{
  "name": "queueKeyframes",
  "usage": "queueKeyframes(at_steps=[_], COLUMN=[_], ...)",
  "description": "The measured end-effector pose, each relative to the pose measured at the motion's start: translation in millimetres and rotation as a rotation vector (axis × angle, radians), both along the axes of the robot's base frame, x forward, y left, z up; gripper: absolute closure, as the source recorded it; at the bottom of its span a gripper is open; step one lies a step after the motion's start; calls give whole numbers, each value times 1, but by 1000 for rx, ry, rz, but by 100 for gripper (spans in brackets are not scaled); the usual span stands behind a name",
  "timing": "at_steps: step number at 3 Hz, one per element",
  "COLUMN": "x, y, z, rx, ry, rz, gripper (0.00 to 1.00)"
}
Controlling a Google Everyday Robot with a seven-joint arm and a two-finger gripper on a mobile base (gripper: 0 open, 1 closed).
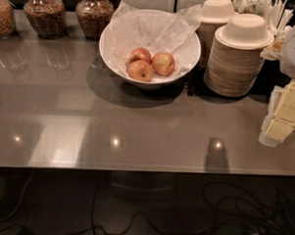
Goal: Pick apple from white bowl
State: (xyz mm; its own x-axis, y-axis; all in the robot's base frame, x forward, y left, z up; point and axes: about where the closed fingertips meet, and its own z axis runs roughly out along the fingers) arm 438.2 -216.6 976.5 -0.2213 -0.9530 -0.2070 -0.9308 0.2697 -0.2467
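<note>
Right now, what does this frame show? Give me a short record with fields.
bowl: white, paper-lined, at the back middle of the table
apples: three, close together in the bowl
pincer: at the right edge, apart from the bowl
stacks: paper bowls, right of the bowl
jars: three, back left

Glossy table (151,134), paper-lined bowl (109,57), smooth apples (141,70); prob. plastic gripper (284,117) far rt.

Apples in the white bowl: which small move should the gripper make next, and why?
Probably move the gripper toward the white bowl. It sits at the view's right edge, apart from the bowl, and the three apples lie uncovered on the paper lining.
</note>
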Motion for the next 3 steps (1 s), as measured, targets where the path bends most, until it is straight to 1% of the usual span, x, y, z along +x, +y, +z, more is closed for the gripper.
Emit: queueKeyframes(at_steps=[1, 2, 3], x=[0, -1, -1], y=[0, -12, -12], z=[0, 8, 8], rx=[0, 0, 0], ry=[0, 0, 0], rz=[0, 0, 0], gripper=[0, 0, 0])
